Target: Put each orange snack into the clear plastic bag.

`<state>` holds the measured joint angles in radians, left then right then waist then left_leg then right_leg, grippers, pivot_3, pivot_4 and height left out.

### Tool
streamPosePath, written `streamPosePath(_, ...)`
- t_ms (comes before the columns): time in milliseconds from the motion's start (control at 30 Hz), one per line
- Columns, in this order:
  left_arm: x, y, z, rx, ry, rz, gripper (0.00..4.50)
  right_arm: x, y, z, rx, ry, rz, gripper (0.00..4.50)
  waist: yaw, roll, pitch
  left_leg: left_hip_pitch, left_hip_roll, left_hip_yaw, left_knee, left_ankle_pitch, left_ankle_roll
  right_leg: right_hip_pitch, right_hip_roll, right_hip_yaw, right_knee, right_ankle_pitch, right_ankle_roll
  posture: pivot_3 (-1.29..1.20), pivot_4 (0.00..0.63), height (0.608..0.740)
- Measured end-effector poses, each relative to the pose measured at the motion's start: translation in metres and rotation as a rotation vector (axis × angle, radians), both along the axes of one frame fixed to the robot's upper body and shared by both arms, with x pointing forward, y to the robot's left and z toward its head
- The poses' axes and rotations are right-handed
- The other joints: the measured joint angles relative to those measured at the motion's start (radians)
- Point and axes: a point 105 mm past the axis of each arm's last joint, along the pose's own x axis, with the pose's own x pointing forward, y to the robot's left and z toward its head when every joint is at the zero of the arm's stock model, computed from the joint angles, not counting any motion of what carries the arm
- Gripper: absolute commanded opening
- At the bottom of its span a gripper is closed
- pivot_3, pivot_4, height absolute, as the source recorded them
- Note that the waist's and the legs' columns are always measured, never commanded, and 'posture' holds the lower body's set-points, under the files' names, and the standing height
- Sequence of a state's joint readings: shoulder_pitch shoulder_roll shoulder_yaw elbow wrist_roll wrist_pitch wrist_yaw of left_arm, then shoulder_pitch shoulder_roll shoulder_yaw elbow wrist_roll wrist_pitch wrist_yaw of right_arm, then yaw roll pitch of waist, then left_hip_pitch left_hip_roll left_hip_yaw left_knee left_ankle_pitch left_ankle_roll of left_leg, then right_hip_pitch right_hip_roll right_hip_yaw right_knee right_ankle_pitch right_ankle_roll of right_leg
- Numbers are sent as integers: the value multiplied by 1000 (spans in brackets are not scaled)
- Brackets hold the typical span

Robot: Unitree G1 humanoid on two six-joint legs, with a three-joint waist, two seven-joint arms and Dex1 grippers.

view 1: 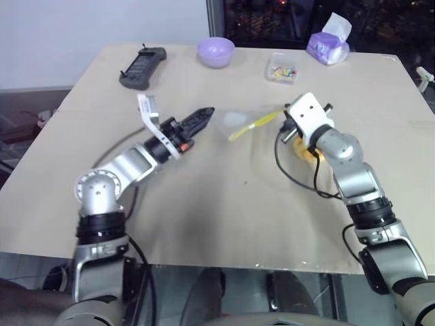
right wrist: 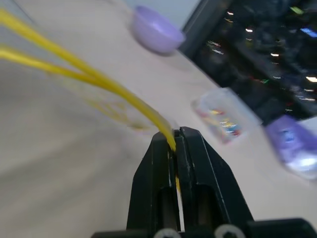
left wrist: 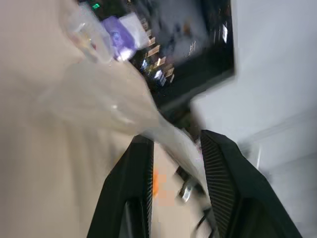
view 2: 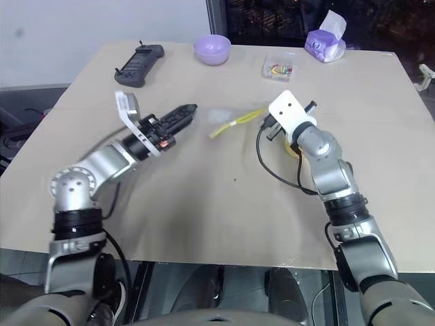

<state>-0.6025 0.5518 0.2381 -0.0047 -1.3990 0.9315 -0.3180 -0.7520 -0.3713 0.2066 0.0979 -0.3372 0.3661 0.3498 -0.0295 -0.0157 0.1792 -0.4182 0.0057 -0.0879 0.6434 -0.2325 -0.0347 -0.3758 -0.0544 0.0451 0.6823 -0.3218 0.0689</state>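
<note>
The clear plastic bag hangs just above the table between my two grippers, its yellow seal strip running toward the right one. My right gripper is shut on the end of that strip. My left gripper points at the bag's other side. In the left wrist view its fingers stand apart, with the bag's clear film passing between them. One orange snack lies on the table under my right wrist, mostly hidden by the arm.
Along the table's far edge lie a black remote, a purple bowl, a small clear box of colourful bits and a purple tissue pack. A black cable loops beside my right arm.
</note>
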Motion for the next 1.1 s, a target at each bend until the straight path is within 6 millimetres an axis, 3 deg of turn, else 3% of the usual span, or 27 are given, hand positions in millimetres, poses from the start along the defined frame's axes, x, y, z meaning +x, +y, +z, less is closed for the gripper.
streamPosePath(200,-18,-22,21,91,-201,-107,1597,14,-5,26,-190,-136,-131,0,-11,0,0,0,1,1,-3,0,0,-1,0,1,-1,0,0,0,150,740)
streamPosePath(267,-26,-30,32,116,-280,-139,1597,18,-6,27,-210,-147,-154,0,-13,0,0,0,1,1,-4,0,0,-1,0,1,-2,0,0,0,150,740)
streamPosePath(367,-23,-36,25,264,-353,-96,1597,21,-6,18,-225,-128,-172,0,-16,0,0,1,1,3,-5,0,0,-1,0,3,-2,0,0,0,150,740)
streamPosePath(467,-10,-37,4,498,-416,-19,1597,23,-3,12,-230,-109,-172,0,-18,1,0,2,1,4,-6,0,0,-2,0,4,-2,0,0,0,150,740)
streamPosePath(500,4,-31,-27,759,-494,51,1597,23,4,7,-235,-97,-158,0,-22,1,0,3,1,6,-7,0,0,-2,0,6,-1,0,0,0,150,740)
streamPosePath(567,14,-24,-60,932,-545,87,1597,24,11,1,-238,-78,-144,0,-25,1,0,2,1,6,-7,0,0,-3,0,6,-2,0,0,0,150,740)
streamPosePath(667,22,-22,-76,983,-590,139,1597,26,12,-3,-239,-63,-147,0,-22,1,1,1,1,5,-7,0,0,-3,0,5,-2,0,0,0,150,740)
streamPosePath(833,30,-31,-73,957,-717,311,1597,26,21,-4,-234,-59,-130,0,-15,1,0,1,1,5,-7,0,0,-4,0,5,-1,0,0,0,150,740)
streamPosePath(1100,31,-34,-63,940,-805,415,1597,26,21,-6,-236,-50,-136,0,-15,1,0,1,1,5,-5,0,0,-4,0,5,1,0,0,0,150,740)
